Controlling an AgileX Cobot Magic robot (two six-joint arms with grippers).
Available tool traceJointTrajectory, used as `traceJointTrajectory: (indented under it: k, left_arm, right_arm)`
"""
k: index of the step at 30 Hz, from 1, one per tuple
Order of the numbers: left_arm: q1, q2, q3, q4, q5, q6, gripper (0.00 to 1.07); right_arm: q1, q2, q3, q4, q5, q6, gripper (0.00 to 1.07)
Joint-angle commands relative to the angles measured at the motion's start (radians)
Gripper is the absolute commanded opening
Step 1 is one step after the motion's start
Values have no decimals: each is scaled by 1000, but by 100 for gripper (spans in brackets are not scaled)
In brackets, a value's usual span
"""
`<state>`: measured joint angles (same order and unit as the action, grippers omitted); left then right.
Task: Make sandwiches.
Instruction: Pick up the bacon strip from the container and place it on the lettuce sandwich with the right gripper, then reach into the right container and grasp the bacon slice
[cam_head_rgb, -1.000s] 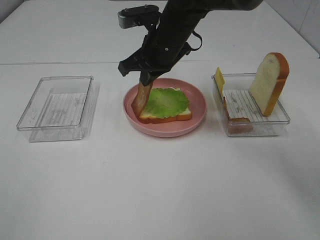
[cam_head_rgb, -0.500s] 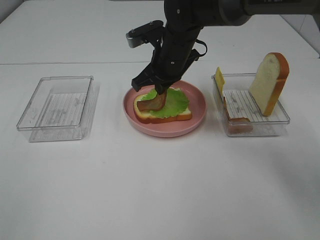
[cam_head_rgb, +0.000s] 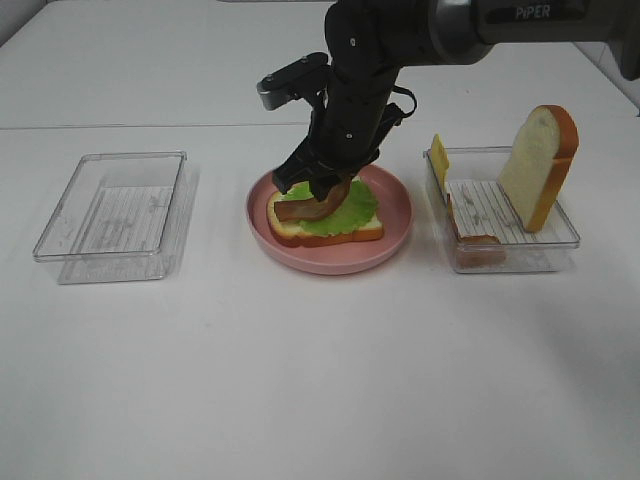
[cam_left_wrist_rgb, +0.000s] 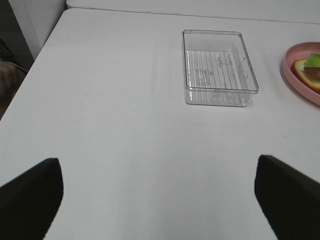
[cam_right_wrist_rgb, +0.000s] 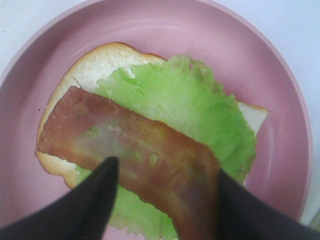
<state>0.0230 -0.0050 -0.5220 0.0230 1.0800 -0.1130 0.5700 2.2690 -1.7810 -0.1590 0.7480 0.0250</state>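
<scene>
1. The bacon strip (cam_right_wrist_rgb: 125, 142) hung upright from the right end effector (cam_head_rgb: 318, 190) a second ago. It now lies, one end still raised, across the lettuce (cam_right_wrist_rgb: 192, 100) on the lower bread slice (cam_right_wrist_rgb: 100, 62), in the plate (cam_head_rgb: 395, 215).
2. The right end effector's jaws have parted. The strip's near end sits between them, and I can't tell if they touch it.
3. The left end effector (cam_left_wrist_rgb: 157, 162) is wide and empty over the tabletop (cam_head_rgb: 320, 380), well apart from the plate.
4. My read: the bacon layer is still being placed. The cheese (cam_head_rgb: 438, 158) and second bread slice (cam_head_rgb: 540, 165) wait in the box (cam_head_rgb: 515, 255).
</scene>
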Motion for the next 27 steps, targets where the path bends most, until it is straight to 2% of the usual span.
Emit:
traceJointTrajectory:
  k: [1,2,3,11,17,19,27]
  left_arm:
    - [1,-10,-1,-4,-9,3,96]
    - [1,-10,-1,-4,-9,3,96]
    - [1,-10,-1,-4,-9,3,96]
    - [1,-10,-1,-4,-9,3,96]
    - [1,-10,-1,-4,-9,3,96]
    - [1,-10,-1,-4,-9,3,96]
    - [1,-10,-1,-4,-9,3,96]
  right_arm:
    - [-3,3,-4,-8,-5,17,80]
    - [-3,3,-4,-12,5,32,97]
    - [-3,3,-4,-27,23,41,99]
    - [-3,2,-34,-120,132,87,99]
    - [-3,1,-99,-119,232,78,99]
    - [-3,-6,-175,-114,352,54,99]
    - [-3,-120,-200,-119,439,27,99]
